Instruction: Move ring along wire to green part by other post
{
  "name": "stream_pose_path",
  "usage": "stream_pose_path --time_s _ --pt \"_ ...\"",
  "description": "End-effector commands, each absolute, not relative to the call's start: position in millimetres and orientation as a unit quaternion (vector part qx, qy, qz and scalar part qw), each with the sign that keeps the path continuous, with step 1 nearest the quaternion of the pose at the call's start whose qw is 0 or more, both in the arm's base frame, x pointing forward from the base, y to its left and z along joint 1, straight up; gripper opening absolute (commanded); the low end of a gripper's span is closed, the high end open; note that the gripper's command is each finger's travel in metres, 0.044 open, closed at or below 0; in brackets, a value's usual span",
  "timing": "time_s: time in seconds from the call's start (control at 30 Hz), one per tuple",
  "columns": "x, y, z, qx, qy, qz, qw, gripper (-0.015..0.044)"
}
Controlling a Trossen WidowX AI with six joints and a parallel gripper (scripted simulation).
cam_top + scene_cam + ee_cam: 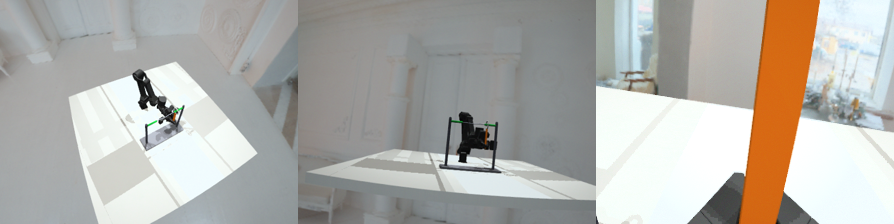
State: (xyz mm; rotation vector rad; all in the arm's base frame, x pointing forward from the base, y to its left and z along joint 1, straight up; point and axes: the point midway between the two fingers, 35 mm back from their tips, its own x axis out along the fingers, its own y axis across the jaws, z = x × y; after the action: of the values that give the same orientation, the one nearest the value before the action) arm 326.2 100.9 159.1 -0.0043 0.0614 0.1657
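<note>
The orange handle (174,117) (486,138) (780,100) stands nearly upright below the wire. My gripper (174,121) (486,146) (748,183) is shut on the handle's lower part. The small pale ring (487,121) at the handle's top is around the wire, at the inner end of the right green part (180,108) (492,125), near the right post (180,116) (495,146). Whether the ring touches the wire is too small to tell. The other green part (152,123) (457,121) is beside the left post (146,135) (448,143).
The thin grey wire (473,123) runs between the green parts, close to the ring's left side in the exterior view. The posts stand on a dark base plate (152,141) (469,169). The arm (150,90) (465,129) reaches in from behind the wire.
</note>
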Motion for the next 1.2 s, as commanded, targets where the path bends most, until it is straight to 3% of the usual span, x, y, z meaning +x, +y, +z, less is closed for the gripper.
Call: stream_pose_path --time_s 0.0,0.97,1.17 --pt "327 102 158 0.000 0.031 0.081 0.996 -0.0150" --pt "327 102 143 0.000 0.031 0.081 0.996 -0.0150" --pt "327 103 144 -0.002 0.031 0.084 0.996 0.0007"
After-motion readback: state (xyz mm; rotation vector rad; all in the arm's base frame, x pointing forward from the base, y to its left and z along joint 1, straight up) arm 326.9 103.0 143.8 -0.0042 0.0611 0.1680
